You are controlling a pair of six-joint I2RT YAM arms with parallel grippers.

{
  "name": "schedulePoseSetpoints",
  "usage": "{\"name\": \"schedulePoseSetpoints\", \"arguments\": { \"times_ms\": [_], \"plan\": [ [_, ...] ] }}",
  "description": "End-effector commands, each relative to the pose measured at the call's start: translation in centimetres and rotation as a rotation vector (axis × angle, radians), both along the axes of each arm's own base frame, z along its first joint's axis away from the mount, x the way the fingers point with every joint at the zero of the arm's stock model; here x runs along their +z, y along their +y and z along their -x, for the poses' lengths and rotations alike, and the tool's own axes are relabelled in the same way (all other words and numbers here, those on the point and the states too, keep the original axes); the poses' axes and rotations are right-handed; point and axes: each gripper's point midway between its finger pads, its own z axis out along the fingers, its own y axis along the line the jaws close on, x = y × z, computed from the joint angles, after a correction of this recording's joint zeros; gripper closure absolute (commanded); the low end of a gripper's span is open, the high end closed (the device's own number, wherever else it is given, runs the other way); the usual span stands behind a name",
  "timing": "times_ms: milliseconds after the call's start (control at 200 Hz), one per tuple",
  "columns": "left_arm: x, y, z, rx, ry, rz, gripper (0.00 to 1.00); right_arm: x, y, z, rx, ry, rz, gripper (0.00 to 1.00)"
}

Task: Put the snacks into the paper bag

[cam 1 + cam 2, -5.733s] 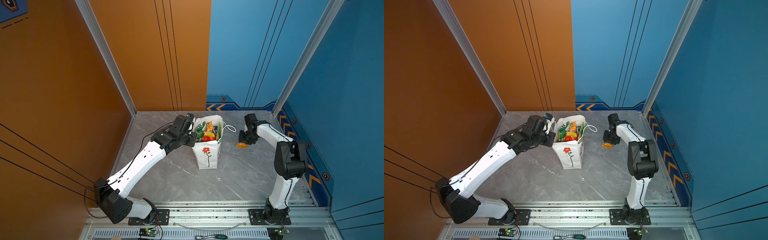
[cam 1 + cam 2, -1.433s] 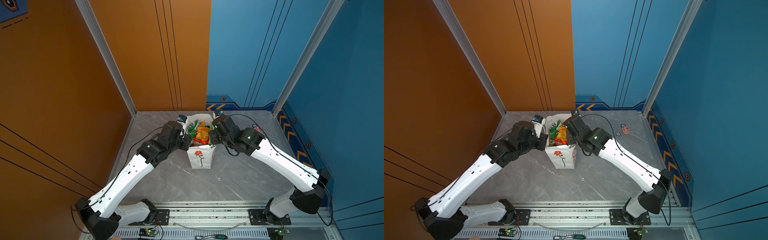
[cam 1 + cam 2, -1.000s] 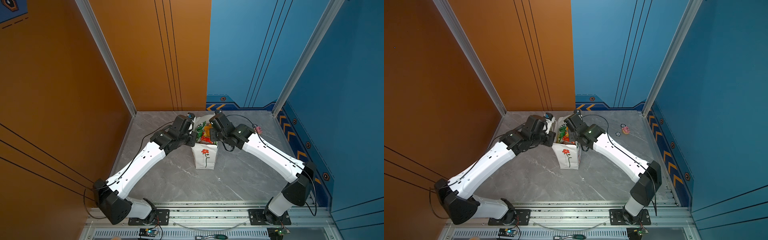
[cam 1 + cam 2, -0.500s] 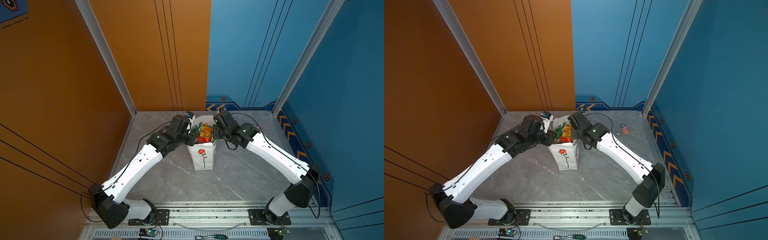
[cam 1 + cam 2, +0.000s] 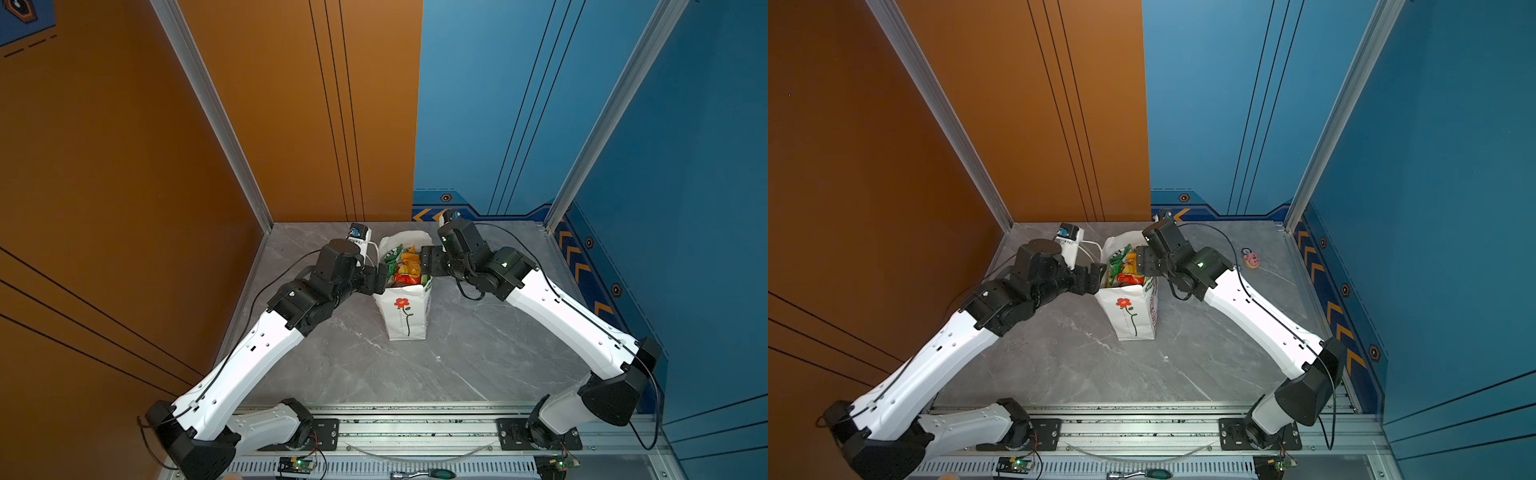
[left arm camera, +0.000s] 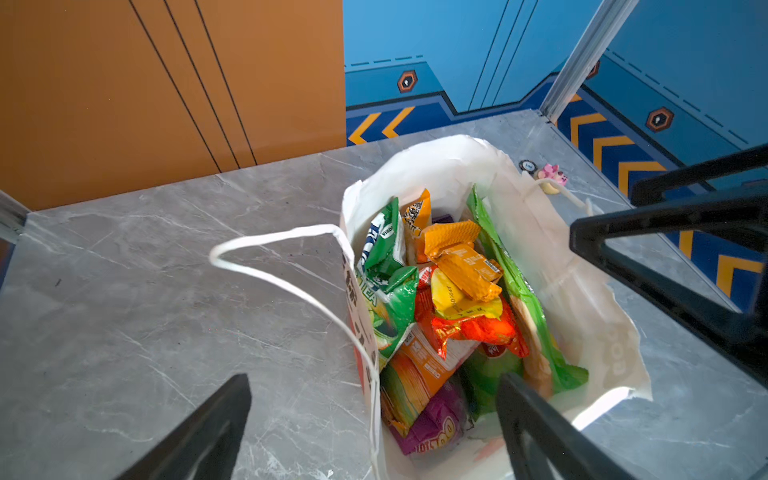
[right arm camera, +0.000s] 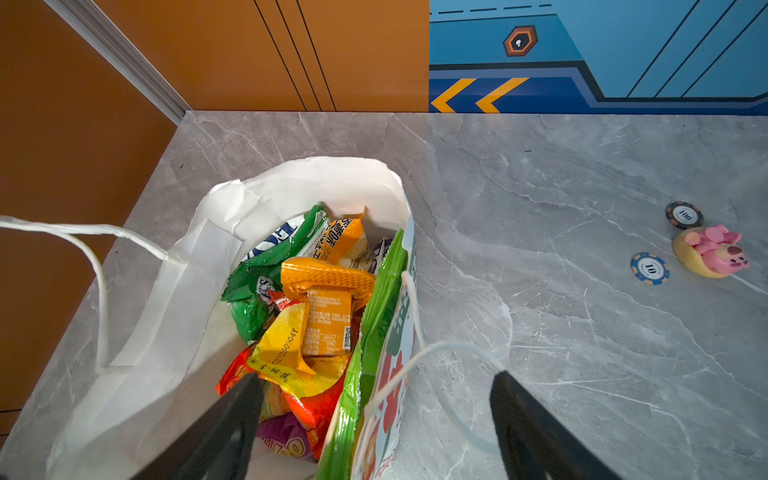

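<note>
White paper bag (image 5: 405,316), frame centre, holds your snacks (image 5: 405,266); left gripper (image 5: 381,277) and right gripper (image 5: 425,262) flank it, gaping, empty

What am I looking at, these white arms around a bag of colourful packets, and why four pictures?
Two robot arms, each with a two-fingered gripper. Two pictures look down from overhead; two come from wrist cameras. On the grey marble table stands a white paper bag with a red flower, full of plastic snack packets. Nearby lie a pink toy, a blue poker chip and a dark poker chip. The left gripper and right gripper are open, each straddling a bag wall, holding nothing.
</note>
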Motion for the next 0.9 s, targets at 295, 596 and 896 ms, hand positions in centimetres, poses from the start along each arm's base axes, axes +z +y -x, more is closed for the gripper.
{"name": "schedulePoseSetpoints", "arguments": {
  "times_ms": [295, 596, 896],
  "plan": [
    [5.0, 7.4, 0.6, 0.260, -0.299, 0.042, 0.02, 4.7, -8.1, 2.2, -0.107, -0.239, 0.017, 0.06],
    [1.4, 17.3, 3.8, 0.754, -0.334, 0.006, 0.02, 0.6, -18.9, 3.1, -0.366, -0.263, 0.038, 0.00],
    [-8.1, 21.3, 4.4, 0.952, -0.341, -0.063, 0.02, -5.9, -23.9, 3.5, -0.483, -0.265, 0.085, 0.00]
  ]
}}
